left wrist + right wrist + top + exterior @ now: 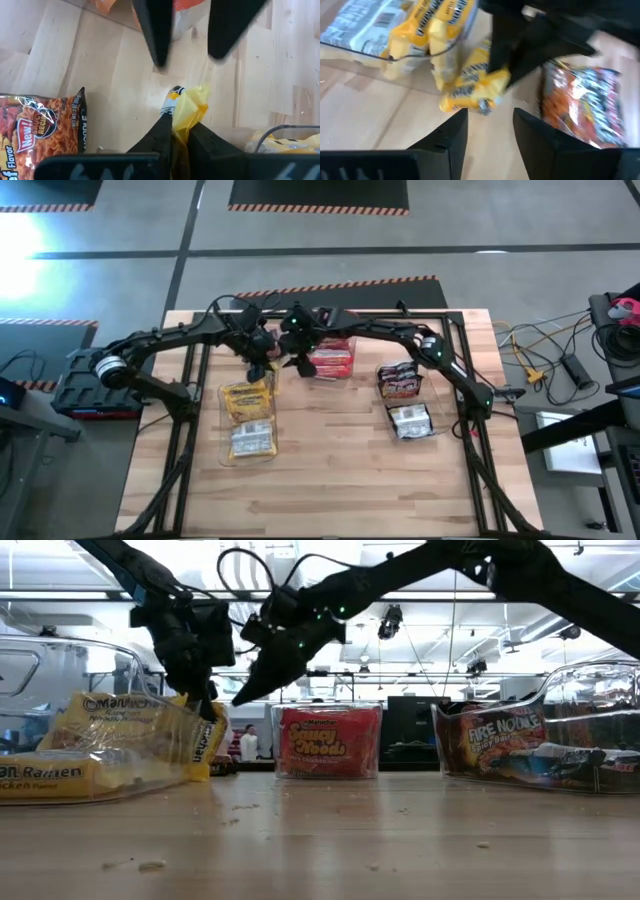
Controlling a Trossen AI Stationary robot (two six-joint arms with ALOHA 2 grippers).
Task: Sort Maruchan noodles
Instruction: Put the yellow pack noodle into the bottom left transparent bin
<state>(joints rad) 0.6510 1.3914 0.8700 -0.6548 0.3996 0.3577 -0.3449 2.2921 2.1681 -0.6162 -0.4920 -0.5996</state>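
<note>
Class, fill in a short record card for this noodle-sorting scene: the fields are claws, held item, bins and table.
left claw: shut on the yellow packet, beside the left bin
right claw: open, close by, facing the same packet
left bin: clear, holds yellow packets
middle bin: clear, holds red packets
right bin: clear, holds dark Fire Noodle packets
table: pale wood, a few crumbs near the front edge

a wooden table (330, 470) carries three clear bins (247, 420) of noodle packets (404, 383).
</note>
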